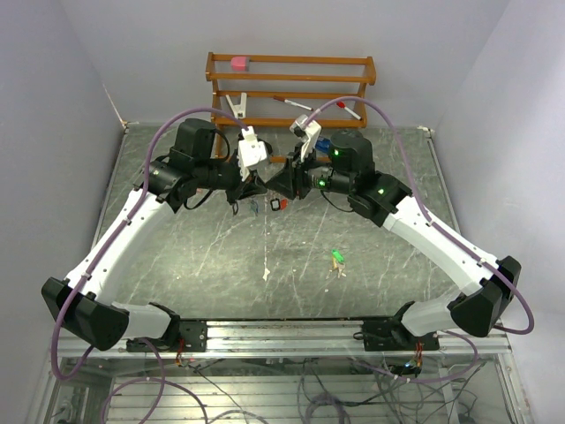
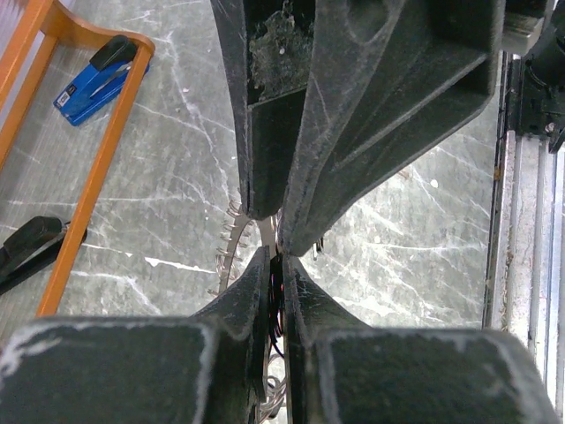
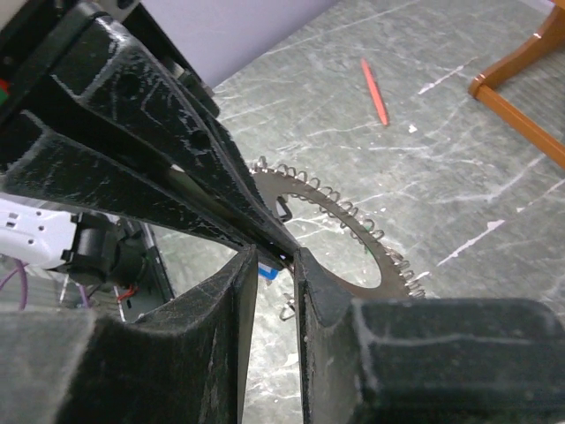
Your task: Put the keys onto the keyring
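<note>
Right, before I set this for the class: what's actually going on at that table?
Both arms meet mid-table at the keyring. The left claw looks shut on the ring's edge, while the right claw is still part open right beside it. A green key lies loose on the table, not yet on the ring.

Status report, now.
Left gripper jaws shut on toothed silver metal keyring. Right gripper jaws part open beside keyring. Green-tagged key loose on grey marble table. Nothing blocking.
</note>
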You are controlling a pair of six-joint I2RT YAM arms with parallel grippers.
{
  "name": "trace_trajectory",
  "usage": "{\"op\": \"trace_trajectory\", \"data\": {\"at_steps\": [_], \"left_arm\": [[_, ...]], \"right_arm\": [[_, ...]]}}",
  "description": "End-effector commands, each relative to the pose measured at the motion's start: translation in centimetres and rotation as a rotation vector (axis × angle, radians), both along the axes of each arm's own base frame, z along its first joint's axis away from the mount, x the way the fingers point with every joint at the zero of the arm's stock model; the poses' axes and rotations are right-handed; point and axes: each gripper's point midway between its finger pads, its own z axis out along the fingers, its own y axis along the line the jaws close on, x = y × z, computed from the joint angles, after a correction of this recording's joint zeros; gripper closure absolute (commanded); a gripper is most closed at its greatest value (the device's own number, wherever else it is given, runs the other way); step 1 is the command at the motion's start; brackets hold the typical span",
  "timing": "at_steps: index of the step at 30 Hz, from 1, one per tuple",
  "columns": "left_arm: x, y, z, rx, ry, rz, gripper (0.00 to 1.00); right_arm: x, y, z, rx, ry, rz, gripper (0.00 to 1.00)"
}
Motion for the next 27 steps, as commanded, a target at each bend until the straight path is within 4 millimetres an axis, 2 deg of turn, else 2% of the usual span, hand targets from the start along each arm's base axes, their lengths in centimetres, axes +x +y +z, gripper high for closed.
{"op": "trace_trajectory", "data": {"at_steps": [1, 6, 12, 23, 27], "left_arm": [[-0.8, -0.3, 3.0, -0.056, -0.081, -0.051, 0.93], [-0.8, -0.4, 3.2, -0.060, -0.083, -0.054, 0.93], [-1.0, -0.4, 3.3, -0.062, -0.083, -0.060, 0.93], [-1.1, -0.4, 2.9, -0.057, -0.074, -0.071, 0.93], [-1.2, -0.5, 3.1, -0.062, -0.076, -0.075, 0.93]], "right_arm": [[-1.1, 0.6, 1.0, 0.046, -0.005, 0.069, 0.77], [-1.2, 0.6, 0.0, 0.037, 0.020, 0.078, 0.77], [-1.0, 0.3, -0.2, 0.034, 0.017, 0.063, 0.78], [-0.2, -0.4, 2.0, 0.061, -0.037, 0.019, 0.75], [0.3, -0.9, 1.2, 0.044, -0.037, -0.013, 0.73]]}}
